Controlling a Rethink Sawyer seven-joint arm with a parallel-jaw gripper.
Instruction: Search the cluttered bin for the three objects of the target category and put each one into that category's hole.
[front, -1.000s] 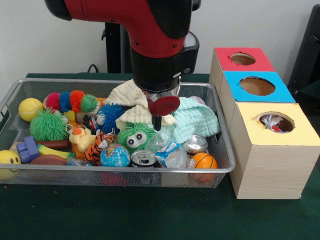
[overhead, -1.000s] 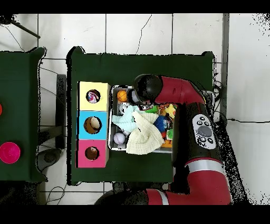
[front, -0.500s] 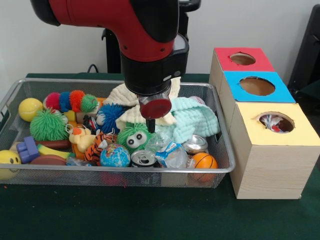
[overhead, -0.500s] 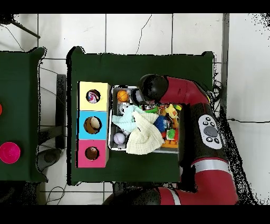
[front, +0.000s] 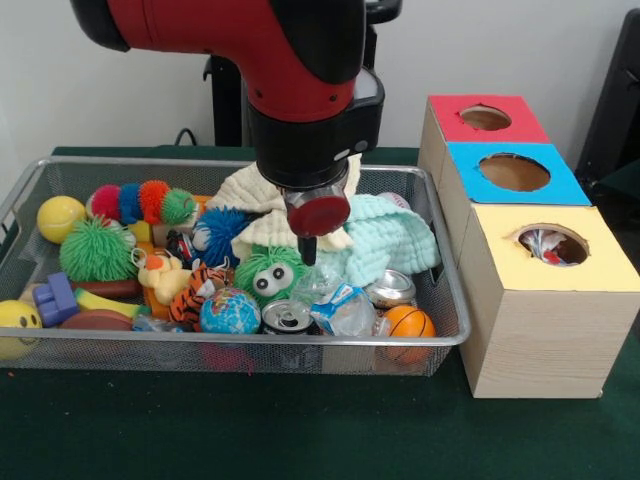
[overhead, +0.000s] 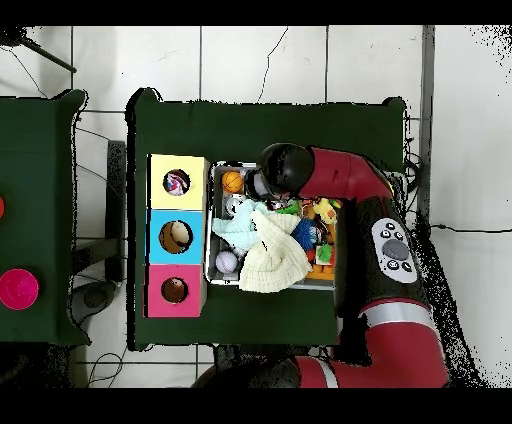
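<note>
Hovering over crumpled bottle (front: 335, 300), gripper (front: 309, 250) aperture unclear, green fuzzy toy (front: 268, 273), cans (front: 288, 317) beside

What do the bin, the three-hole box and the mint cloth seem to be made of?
Bin: silver wire mesh, apparently metal, since the contents show through its walls.
Three-hole box: light wood by its grainy sides, with matte red, blue and yellow tops that may be paper.
Mint cloth: soft, nubby fabric lying in folds.

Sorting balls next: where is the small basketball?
Front view: the small basketball sits in the wire bin's near right corner, beside the crushed can.
</note>
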